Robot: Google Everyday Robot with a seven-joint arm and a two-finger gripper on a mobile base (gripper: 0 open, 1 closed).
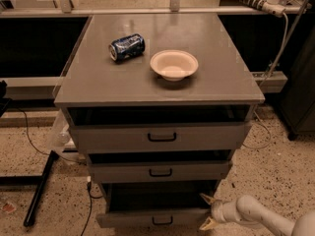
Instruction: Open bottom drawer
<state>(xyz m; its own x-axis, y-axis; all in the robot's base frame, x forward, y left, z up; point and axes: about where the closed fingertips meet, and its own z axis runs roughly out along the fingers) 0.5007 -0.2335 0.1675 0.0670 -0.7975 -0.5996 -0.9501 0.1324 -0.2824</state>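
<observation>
The grey cabinet has three drawers. The bottom drawer (147, 217) has the narrowest front and a small black bar handle (162, 221). It stands pulled out, with a dark gap above its front. My gripper (207, 211) is at the drawer's right front corner, low in the view. Its two yellowish fingertips (206, 198) are spread apart, one above the other, and hold nothing. The white arm (256, 215) comes in from the lower right.
The top drawer (160, 136) and middle drawer (160, 171) also stand slightly out. A blue can (127, 46) lies on its side and a white bowl (173, 64) sits on the cabinet top (98, 82). A black pole (39, 188) and cables lie on the floor at left.
</observation>
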